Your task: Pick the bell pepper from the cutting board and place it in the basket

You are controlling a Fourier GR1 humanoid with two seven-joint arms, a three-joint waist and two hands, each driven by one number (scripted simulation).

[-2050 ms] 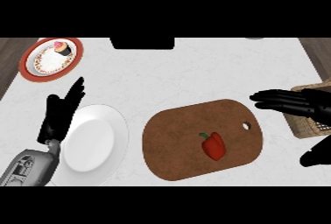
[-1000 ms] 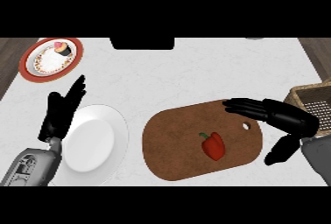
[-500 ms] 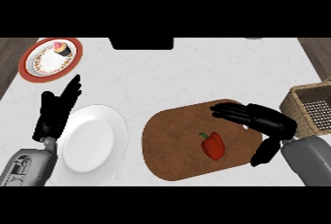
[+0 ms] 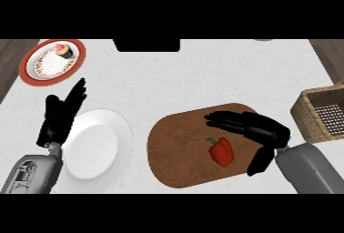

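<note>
Right hand (image 4: 259,129): fingers spread, thumb apart, over the brown oval wooden cutting board (image 4: 180,154). Red bell pepper (image 4: 221,150): lying on the board, just below the fingers, beside the thumb, untouched. Woven wicker basket (image 4: 324,115): right of this hand, at the white marble bench (image 4: 168,77) edge. Left hand (image 4: 62,113): open, resting beside a plain white plate (image 4: 94,148).

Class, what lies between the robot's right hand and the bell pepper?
Head view: only bare cutting board separates the open right hand from the bell pepper.
</note>
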